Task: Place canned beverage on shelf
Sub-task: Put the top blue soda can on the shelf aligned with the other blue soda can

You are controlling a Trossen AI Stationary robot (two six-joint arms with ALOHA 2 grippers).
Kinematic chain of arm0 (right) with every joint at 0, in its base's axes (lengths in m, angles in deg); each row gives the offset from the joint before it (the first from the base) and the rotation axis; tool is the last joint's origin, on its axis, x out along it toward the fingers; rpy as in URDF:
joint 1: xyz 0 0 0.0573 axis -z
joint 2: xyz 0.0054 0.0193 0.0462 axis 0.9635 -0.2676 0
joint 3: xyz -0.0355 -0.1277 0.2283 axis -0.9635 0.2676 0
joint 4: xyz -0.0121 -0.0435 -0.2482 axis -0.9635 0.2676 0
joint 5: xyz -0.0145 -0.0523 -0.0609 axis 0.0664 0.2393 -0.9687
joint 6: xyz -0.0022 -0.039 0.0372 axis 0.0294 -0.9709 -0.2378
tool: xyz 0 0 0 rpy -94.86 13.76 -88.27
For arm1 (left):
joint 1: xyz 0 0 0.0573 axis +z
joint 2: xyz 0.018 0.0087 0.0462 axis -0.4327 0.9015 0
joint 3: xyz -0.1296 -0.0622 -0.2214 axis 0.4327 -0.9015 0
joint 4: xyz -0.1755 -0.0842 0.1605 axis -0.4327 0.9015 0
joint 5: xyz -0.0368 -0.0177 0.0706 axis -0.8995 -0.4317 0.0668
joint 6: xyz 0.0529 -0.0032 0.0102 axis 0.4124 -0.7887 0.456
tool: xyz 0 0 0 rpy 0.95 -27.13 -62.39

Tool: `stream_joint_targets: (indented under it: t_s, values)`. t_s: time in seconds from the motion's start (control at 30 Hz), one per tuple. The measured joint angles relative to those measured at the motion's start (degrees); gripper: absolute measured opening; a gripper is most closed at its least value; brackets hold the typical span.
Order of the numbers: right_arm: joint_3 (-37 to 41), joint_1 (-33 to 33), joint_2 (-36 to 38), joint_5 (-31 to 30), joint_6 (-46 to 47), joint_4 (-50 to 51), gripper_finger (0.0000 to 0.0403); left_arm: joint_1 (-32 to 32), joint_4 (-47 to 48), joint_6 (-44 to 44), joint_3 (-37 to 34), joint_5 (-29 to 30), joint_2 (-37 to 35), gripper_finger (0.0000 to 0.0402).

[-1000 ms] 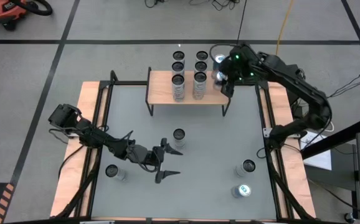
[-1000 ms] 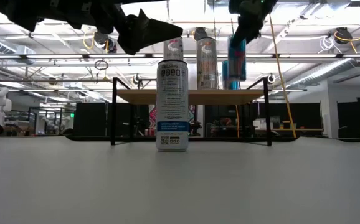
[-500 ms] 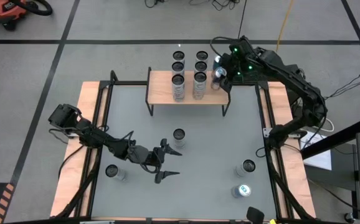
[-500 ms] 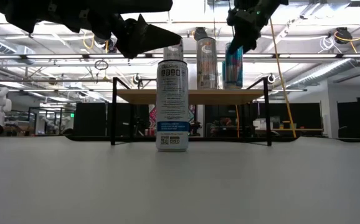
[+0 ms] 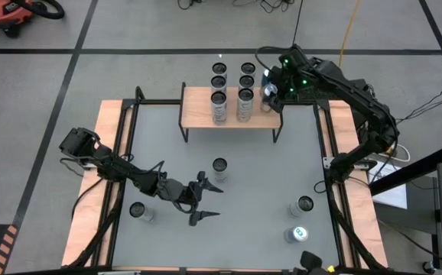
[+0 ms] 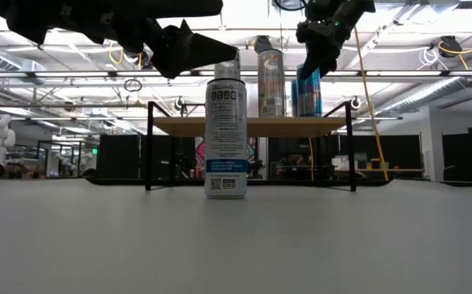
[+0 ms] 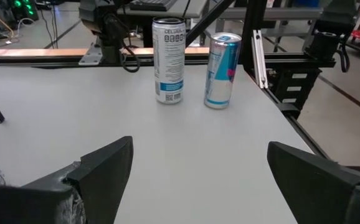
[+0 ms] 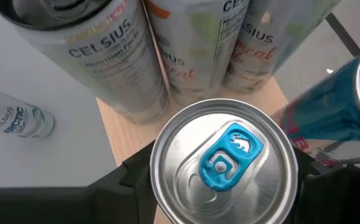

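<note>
The grey worktop (image 5: 229, 198) carries the shelf (image 5: 198, 103) along its far edge, a light wood plank on thin black legs. On the plank stand several tall cans in rows, the two nearest the front being pale cans (image 5: 219, 107) and (image 5: 245, 105) side by side, with more cans lined up behind them. The right gripper (image 5: 271, 92) sits at the shelf's right end, its jaws clamped on the canned beverage (image 8: 223, 162), a blue can with a silver lid and blue pull tab; in the low view the can's base (image 6: 305, 94) looks to be at the plank's top, though whether it rests there cannot be told. The left gripper (image 5: 206, 198) hovers above the middle of the worktop with its jaws spread wide apart and nothing between them. Loose cans remain on the worktop: one (image 5: 219, 166) near the centre, one (image 5: 138, 210) near the left edge, and two (image 5: 303, 205) and (image 5: 297, 234) towards the right front corner.
</note>
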Motion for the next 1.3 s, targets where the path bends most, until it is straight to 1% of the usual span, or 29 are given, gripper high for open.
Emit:
stream_joint_targets:
  t_s: [0.83,1.3]
  values:
    - [0.00,0.00,0.04,0.12,-0.71,-0.47,0.0183,-0.11,-0.09,-0.08,0.00,-0.24,0.00,0.0370]
    - [0.00,-0.02,0.04,0.12,-0.41,-0.24,0.0196,-0.11,-0.10,-0.08,0.00,-0.26,0.00,0.0370]
